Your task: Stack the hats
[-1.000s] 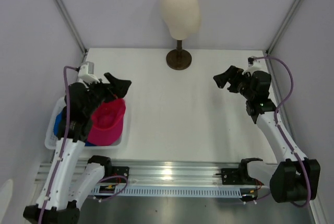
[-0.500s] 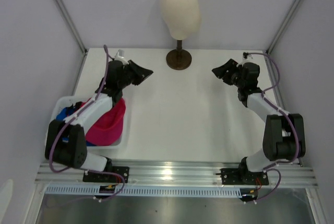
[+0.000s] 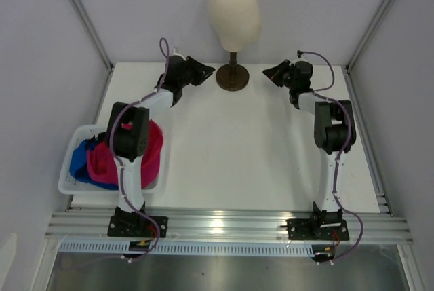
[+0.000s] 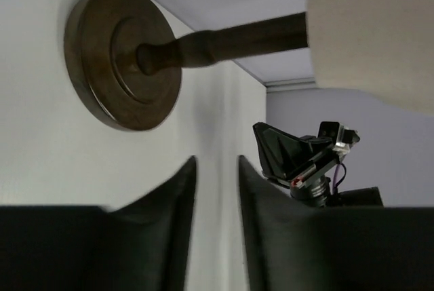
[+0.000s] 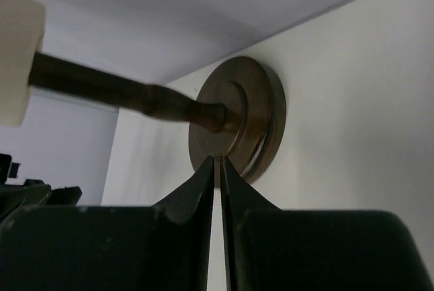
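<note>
A white table (image 3: 237, 148) stands between pale lilac walls (image 3: 135, 13), with a metal rail (image 3: 224, 223) along its near edge. At the far middle is a cream head (image 3: 234, 13) on a brown stand (image 3: 232, 77). The left gripper (image 3: 207, 72), narrowly parted and empty, and the right gripper (image 3: 268, 72), fingers almost touching, flank the stand. The pink hat (image 3: 154, 143) and blue hat (image 3: 80, 159) lie in the white basket (image 3: 68, 186) at the near left.

White table (image 3: 237, 148) with stand (image 3: 232, 77), basket (image 3: 66, 182).
</note>
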`<state>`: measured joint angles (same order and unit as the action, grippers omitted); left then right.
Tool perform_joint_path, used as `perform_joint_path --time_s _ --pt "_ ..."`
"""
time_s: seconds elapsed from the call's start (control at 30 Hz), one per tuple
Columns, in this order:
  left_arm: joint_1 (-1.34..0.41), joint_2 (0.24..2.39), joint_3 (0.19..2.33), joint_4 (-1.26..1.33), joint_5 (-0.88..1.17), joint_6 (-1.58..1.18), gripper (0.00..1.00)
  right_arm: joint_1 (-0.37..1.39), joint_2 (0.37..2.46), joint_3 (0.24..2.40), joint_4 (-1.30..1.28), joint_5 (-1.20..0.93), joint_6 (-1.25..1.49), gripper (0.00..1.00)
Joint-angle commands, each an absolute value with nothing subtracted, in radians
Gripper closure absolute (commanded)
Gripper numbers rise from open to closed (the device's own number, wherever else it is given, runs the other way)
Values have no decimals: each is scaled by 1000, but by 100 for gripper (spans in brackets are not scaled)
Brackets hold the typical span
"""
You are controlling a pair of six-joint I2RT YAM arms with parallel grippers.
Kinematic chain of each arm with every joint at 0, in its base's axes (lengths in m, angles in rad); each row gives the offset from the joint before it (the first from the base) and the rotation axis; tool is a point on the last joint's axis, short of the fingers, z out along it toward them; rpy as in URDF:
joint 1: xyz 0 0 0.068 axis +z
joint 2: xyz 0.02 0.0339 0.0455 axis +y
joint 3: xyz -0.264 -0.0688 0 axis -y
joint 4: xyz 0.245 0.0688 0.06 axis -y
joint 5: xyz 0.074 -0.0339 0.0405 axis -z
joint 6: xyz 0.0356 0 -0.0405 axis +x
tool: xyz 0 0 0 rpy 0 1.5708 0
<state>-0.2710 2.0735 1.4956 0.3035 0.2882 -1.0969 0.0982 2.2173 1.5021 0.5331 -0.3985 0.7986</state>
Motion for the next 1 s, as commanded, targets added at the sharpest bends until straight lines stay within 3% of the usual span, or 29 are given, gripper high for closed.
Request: perform_joint_path --time_s 0.0,0.03,0.1,0.23,0.33,0.37,0.43,0.6,0.77,0.9,0.97 --pt "-284 2182 1624 345 247 -1170 57 118 2353 1697 557 -393 847 89" --pt "-287 2207 1667 336 241 -1178 40 121 2380 1735 534 -391 845 86" --pt "-288 2291 1753 287 242 -1202 36 135 2449 1840 508 -393 839 83" --pt "-288 2417 1923 249 247 -1249 56 153 2546 1980 457 -410 801 79" --pt "-288 2473 1986 233 216 -1281 65 163 2617 2080 427 -399 792 71" --pt "-288 2482 2000 242 207 -1292 76 163 2634 2103 417 -393 793 69" --pt "-288 2520 2032 245 198 -1316 86 167 2678 2169 405 -374 798 68" --pt "-290 2652 2257 245 238 -1399 94 182 2758 2278 393 -337 844 66" --pt "-295 2761 2362 184 253 -1470 87 213 2812 2351 359 -345 819 64" --pt "-295 2729 2292 147 247 -1496 62 232 2803 2350 232 -321 759 53" --pt "-295 2723 2281 104 244 -1523 60 232 2801 2345 201 -327 753 51"
